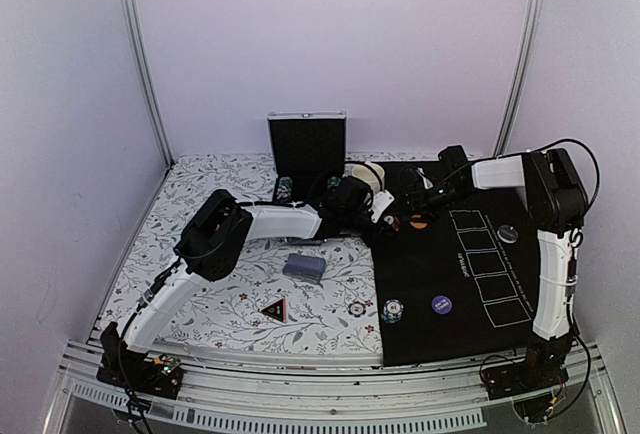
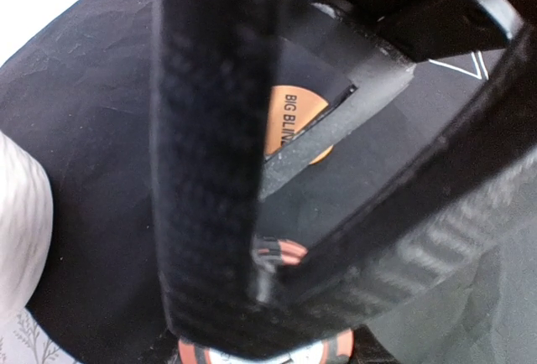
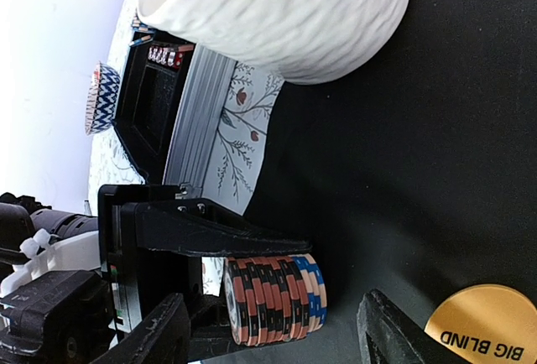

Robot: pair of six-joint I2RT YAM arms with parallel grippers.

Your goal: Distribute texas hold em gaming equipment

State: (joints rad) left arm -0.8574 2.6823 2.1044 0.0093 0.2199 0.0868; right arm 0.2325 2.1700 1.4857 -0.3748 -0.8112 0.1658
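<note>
My left gripper (image 2: 273,267) is shut on a sideways stack of orange-and-black and blue striped poker chips (image 3: 273,301), held just above the black mat (image 1: 450,264). My right gripper (image 3: 270,330) is open, with one finger on each side of that stack and a gap at both ends. The orange Big Blind disc (image 3: 482,326) lies on the mat close by, and the left wrist view shows this disc (image 2: 289,121) beyond the fingers. In the top view both grippers meet at the mat's far left corner. The card deck (image 1: 304,267), triangle marker (image 1: 273,308), dark blue disc (image 1: 441,304) and two loose chips (image 1: 392,309) lie nearer the front.
The cream cup (image 3: 277,3) stands on the mat right beside the grippers. An open black case (image 1: 307,144) with a metal rim sits at the back wall. Five white card outlines (image 1: 490,269) mark the mat's right side. A small silver disc (image 1: 508,234) lies next to them.
</note>
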